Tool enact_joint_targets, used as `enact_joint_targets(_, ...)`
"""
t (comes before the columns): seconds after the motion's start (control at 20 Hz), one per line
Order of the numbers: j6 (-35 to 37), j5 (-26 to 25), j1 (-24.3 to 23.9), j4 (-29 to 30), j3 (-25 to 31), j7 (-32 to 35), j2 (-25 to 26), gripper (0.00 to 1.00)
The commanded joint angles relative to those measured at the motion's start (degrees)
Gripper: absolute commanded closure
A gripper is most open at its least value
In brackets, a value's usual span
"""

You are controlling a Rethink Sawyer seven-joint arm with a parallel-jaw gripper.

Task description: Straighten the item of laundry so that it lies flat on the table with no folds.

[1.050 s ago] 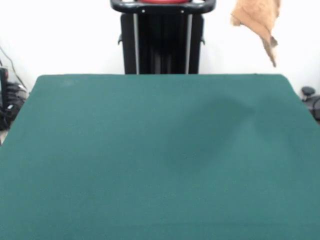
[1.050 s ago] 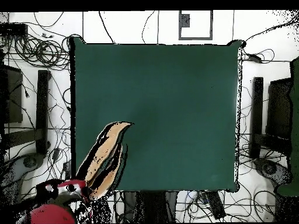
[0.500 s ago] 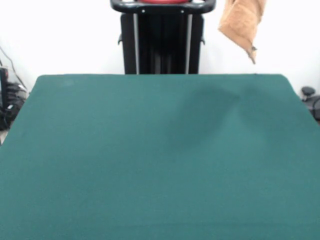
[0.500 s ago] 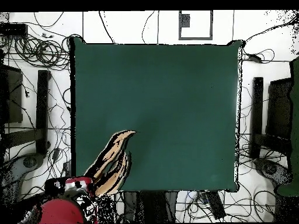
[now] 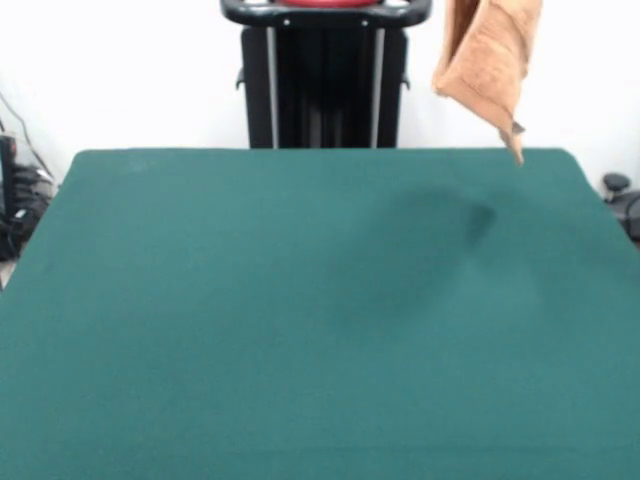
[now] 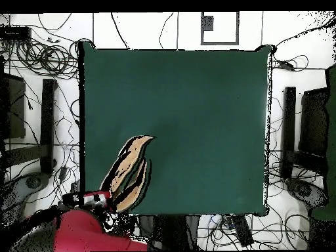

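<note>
The item of laundry [image 5: 487,60], an orange-tan towel, hangs in the air above the far right corner of the dark green table [image 5: 250,300]. It is bunched and folded lengthwise, and its lowest tip dangles just above the table's back edge. Its top runs out of the front view, so nothing of the arm shows there. From overhead the towel [image 6: 130,169] shows as a long narrow strip over the table's [image 6: 197,98] bottom left part. It hangs from my gripper [image 6: 104,199] at the end of the red arm [image 6: 85,226], which is shut on its upper end. The towel's shadow falls on the felt.
The black pedestal column [image 5: 322,80] stands behind the table's far edge. Tangled cables [image 6: 46,59] and black stands [image 6: 47,118] lie on the floor around the table. Dark equipment [image 5: 622,195] sits off the right corner.
The hanging towel has swung left and dropped lower in the front view. Overhead, the red arm has shifted right along the table's bottom edge, with the towel strip following.
</note>
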Motion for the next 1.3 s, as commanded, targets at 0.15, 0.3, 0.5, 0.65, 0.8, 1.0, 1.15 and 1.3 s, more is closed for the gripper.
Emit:
enact_joint_targets(0.15,-8.47,0.09,-3.08,9.56,5.62,2.25,5.52,1.0)
enact_joint_targets(0.3,-9.11,-0.04,-3.5,9.37,5.96,1.91,5.82,1.0)
enact_joint_targets(0.5,-10.48,-1.05,-4.96,8.51,6.8,-0.14,7.22,1.0)
enact_joint_targets(0.65,-12.87,-1.75,-6.72,8.26,7.79,-2.5,8.77,1.0)
enact_joint_targets(0.8,-14.95,-2.21,-8.62,7.94,8.94,-4.87,9.95,1.0)
enact_joint_targets(1.0,-18.41,-2.4,-11.65,7.82,11.31,-7.83,11.12,1.0)
enact_joint_targets(1.15,-20.07,-2.63,-14.02,7.58,13.41,-10.45,11.73,1.0)
enact_joint_targets(1.3,-20.47,-2.72,-14.98,7.9,14.56,-10.82,11.42,1.0)
